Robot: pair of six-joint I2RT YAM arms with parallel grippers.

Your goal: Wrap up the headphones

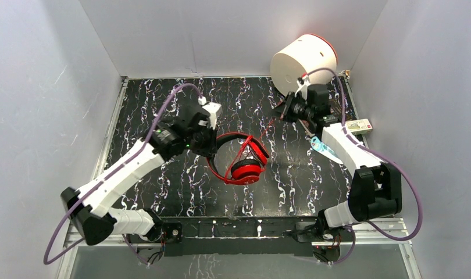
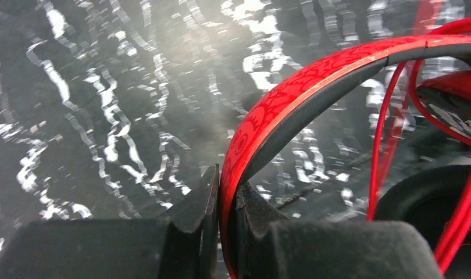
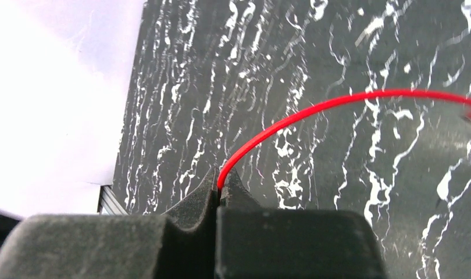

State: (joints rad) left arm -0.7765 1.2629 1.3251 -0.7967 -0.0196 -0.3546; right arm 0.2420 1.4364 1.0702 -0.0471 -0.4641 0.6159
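Left side first: my left gripper is clamped hard on the headband of the headphones. The red band rises from between my jaws and arches away to the right. Just past my fingertips, a few strands of red cable cross inside that arch, above the earcup. So I'd say some turns are already on.

Over to the right: the cable leaves the headphones and runs across the table to my right gripper. That one is pinched shut on the thin line, which curves out from the jaw tips.

My read is partly wrapped. The free length between my two tools is yet to be wound on, and the end yet to be tucked in.
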